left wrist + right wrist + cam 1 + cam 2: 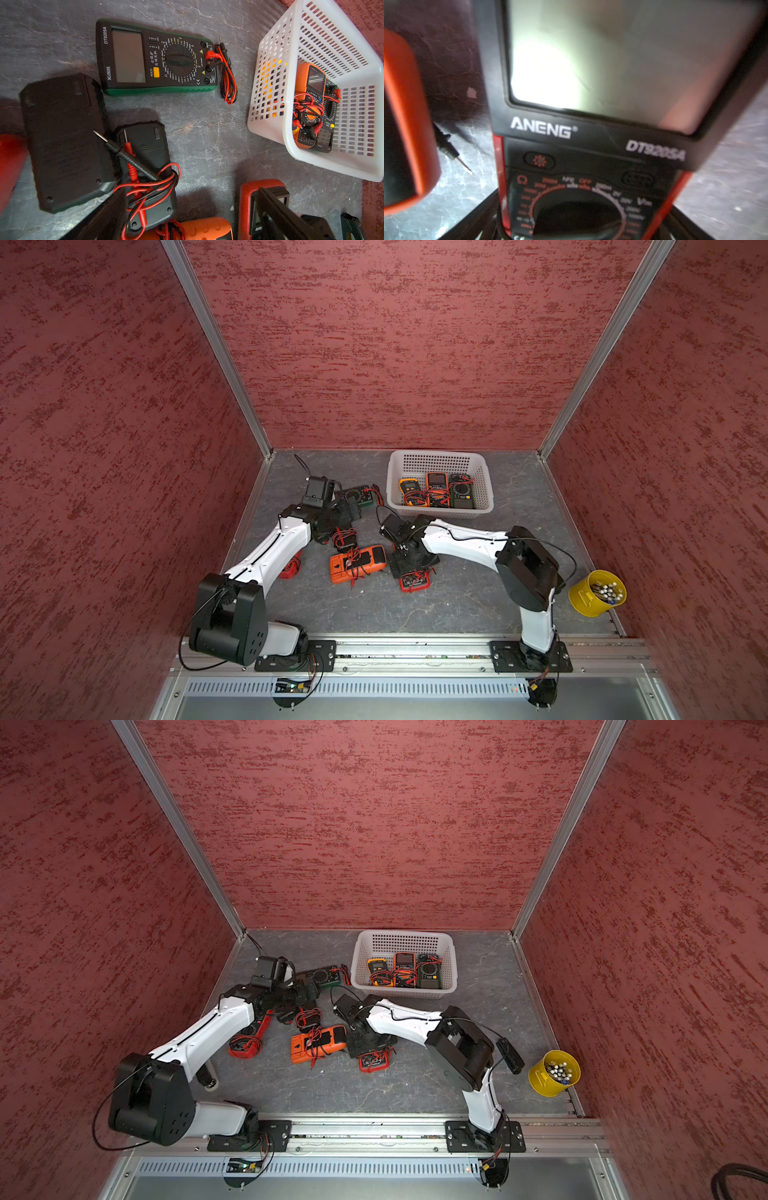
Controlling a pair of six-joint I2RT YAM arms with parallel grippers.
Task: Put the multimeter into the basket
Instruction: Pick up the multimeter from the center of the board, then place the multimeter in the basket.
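Your right claw (412, 572) sits low over the ANENG meter (591, 133), whose screen end is tilted up off the table (457, 605), well short of the basket (440, 457). The jaws stand wide, with one finger along each long side of the case, and you cannot tell from the wrist view whether they touch it. On the robot's left the orange meter (343, 568) lies just beside the ANENG meter, and a probe (452, 152) rests on the strip of table between their edges, so that side is tight. The other side and the stretch toward the front rail (415, 645) are bare table. The basket stands against the back wall (415, 364) with three meters side by side across its floor, and your right forearm crosses in front of its near rim. Your left claw (192, 189) is released, fingers spread; in its wrist view one finger overlaps a small black meter (145, 141) wrapped in leads. The green meter (155, 60) lies beyond that, its leads bundled toward the basket's side wall with a gap of bare table between. The cup (596, 593) sits at the table's right edge, well apart from the meters.
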